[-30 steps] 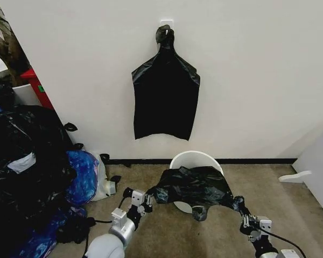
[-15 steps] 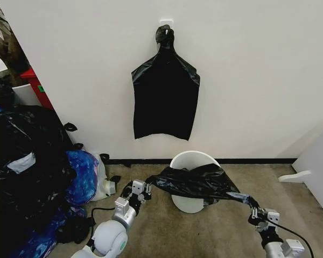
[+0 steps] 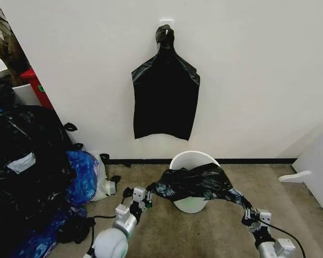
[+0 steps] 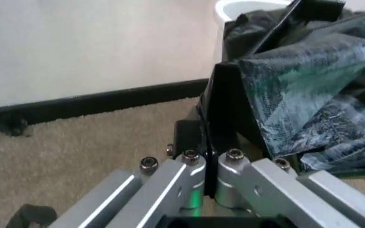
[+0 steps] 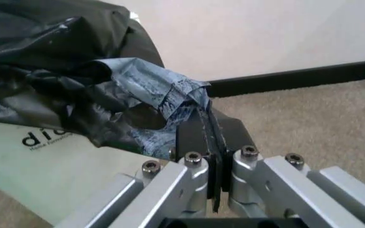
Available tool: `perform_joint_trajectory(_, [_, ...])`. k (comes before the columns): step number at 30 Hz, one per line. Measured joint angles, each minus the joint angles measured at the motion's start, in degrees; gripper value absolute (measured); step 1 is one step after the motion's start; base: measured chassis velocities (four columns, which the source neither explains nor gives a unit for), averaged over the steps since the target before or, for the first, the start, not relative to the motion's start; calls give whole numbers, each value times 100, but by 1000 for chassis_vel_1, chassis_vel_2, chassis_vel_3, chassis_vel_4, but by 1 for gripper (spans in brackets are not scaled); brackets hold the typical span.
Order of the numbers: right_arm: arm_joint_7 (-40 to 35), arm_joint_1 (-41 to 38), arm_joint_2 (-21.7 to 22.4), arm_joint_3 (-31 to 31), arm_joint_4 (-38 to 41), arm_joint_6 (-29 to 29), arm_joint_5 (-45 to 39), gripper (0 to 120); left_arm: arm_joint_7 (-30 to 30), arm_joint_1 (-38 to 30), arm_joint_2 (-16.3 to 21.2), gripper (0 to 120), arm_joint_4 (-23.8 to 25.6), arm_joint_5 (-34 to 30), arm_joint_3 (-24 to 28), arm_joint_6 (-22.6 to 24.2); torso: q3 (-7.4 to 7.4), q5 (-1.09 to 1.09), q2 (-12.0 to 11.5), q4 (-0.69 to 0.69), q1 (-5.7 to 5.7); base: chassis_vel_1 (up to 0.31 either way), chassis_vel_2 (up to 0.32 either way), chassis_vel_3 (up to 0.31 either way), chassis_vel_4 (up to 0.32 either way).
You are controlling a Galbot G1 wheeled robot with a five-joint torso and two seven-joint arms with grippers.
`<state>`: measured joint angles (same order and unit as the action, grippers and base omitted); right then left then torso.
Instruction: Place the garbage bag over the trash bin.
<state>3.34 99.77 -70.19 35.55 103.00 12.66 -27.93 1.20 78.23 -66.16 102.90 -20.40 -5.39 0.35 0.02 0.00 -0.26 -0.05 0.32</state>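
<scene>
The garbage bag (image 3: 196, 181) is a crinkled glossy black sheet stretched across the front of the trash bin (image 3: 192, 159), a round white bucket standing by the wall. My left gripper (image 3: 149, 194) is shut on the bag's left edge, seen close up as the bag (image 4: 296, 80) pinched in the left gripper (image 4: 209, 142). On the other side my right gripper (image 3: 245, 210) is shut on the bag's right corner; the right wrist view shows the bag (image 5: 74, 90) clamped in the right gripper (image 5: 209, 142) beside the bin's white wall (image 5: 49, 175).
A flat bunch of black bags (image 3: 166, 97) hangs from a wall hook above the bin. A big heap of stuffed black and blue bags (image 3: 32, 172) fills the left. A red box (image 3: 37, 86) stands behind it. Carpet lies in front.
The bag has sagged a little lower across the bin's front. My right gripper moved slightly left and down; my left gripper shifted a little right and down.
</scene>
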Motion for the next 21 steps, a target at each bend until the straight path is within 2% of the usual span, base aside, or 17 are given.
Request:
perform_joint_trajectory(11, [11,-594,-93,-28,-493,-171,54,0,-6,-405,-166,0,-495,-89,60,74,1,1,0,1,0,0,0,0,0])
perform_joint_trajectory(15, [12,-1000,-121,-32,-795,-242,146,0,-22,-573,-339,0,-790,-89,106,61,1,1,0,2,0,0,0,0,0])
perform_joint_trajectory(21, [19,-1374,-136,-76,-1076,-294,285,0,-86,-636,-441,0,-891,-44,137,52,1,1,0,2,0,0,0,0,0])
